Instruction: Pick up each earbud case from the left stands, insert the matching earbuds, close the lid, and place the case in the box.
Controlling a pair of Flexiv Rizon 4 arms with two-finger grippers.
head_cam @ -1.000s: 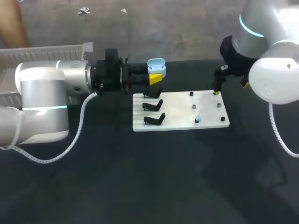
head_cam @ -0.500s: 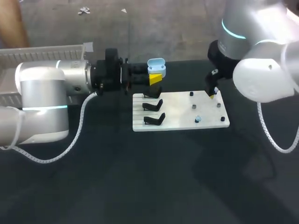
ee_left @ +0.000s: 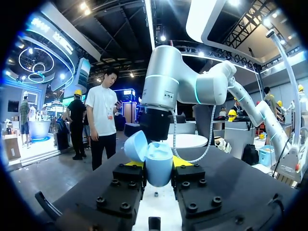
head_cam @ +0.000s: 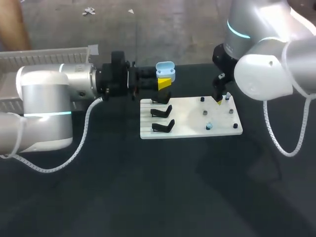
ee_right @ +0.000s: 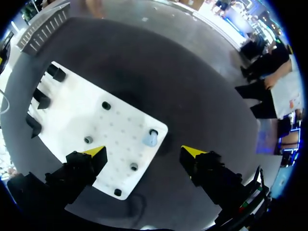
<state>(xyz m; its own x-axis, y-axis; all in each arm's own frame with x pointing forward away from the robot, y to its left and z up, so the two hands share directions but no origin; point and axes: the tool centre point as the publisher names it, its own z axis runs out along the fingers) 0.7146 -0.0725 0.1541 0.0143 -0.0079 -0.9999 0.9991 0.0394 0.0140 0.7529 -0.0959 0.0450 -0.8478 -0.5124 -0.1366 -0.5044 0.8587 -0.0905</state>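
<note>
Between the jaws of the left gripper point(ee_left: 160, 164) sits the light blue earbud case point(ee_left: 158, 169), clamped from both sides with its lid open, in the air off the 11 o'clock corner of the white board point(head_cam: 190, 116). Over the board's 1 o'clock area the right gripper point(head_cam: 218, 100) hangs with jaws wide apart, gripping nothing. A blue earbud point(ee_right: 150, 139) rests on the board near 4 o'clock. Black stands point(head_cam: 162, 112) line its 9 o'clock edge.

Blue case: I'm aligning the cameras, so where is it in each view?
Head view: case in the left end effector, above the board's far-left corner.
Left wrist view: between the fingers, lid open.
Right wrist view: not in it.
Landmark: the white board, also below the right end effector.
</note>
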